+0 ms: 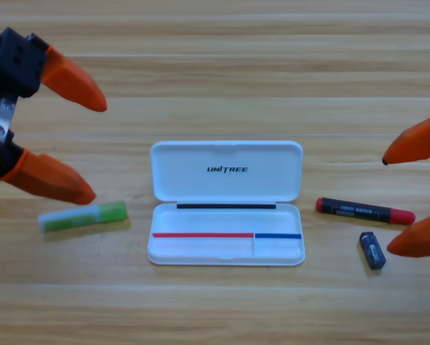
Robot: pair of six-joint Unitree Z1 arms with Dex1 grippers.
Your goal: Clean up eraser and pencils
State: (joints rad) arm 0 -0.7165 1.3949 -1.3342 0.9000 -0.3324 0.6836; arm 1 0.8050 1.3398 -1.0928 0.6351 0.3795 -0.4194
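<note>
An open white case (226,203) lies in the middle of the table, lid folded back, tray towards the front. The pale pencil with a green half (84,215) lies left of the case. The black pencil with red ends (364,210) lies right of it, and the small dark eraser (372,250) sits just in front of that pencil. My left gripper (95,150) is open at the left edge, its lower jaw high above the green pencil. My right gripper (387,205) is open at the right edge, its jaw tips high above the black pencil's right end.
The wooden table (215,309) runs across the whole view. Nothing lies inside the case's tray.
</note>
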